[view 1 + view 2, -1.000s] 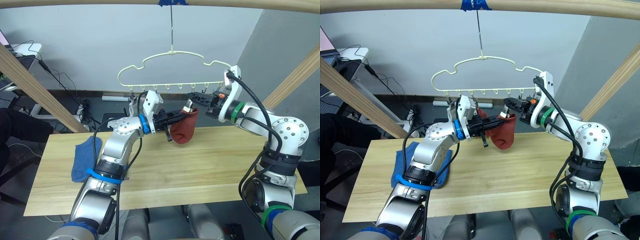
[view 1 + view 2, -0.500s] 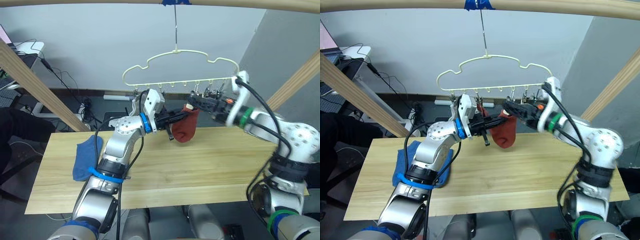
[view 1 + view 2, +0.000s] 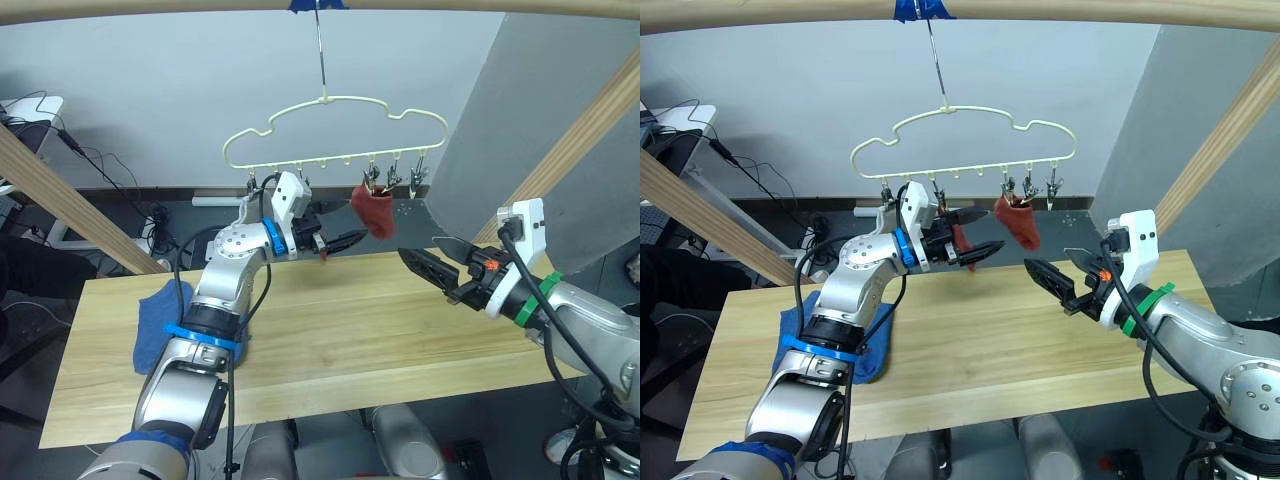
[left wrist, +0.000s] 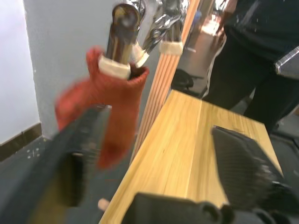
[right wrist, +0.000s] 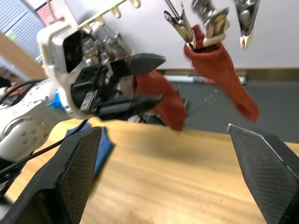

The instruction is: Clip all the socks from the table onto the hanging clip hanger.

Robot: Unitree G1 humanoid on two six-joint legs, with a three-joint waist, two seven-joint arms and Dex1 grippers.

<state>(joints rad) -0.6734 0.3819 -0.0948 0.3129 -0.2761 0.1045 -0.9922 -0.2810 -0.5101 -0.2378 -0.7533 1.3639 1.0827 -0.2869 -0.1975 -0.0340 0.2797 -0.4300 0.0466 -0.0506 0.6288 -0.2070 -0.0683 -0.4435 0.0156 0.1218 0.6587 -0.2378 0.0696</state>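
Red sock [image 3: 375, 211] clipped on hanger [image 3: 330, 135], second red sock [image 3: 958, 240] behind spread left hand [image 3: 975, 234], right hand [image 3: 1052, 283] spread over table [image 3: 380, 330], blue socks [image 3: 160, 320] at left.

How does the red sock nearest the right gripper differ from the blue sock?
The red sock hangs from a clip on the hanger, above the table; the blue sock lies crumpled on the table beside the left arm. The red sock is clipped; the blue sock is not. Neither is held: the left gripper and right gripper are open.
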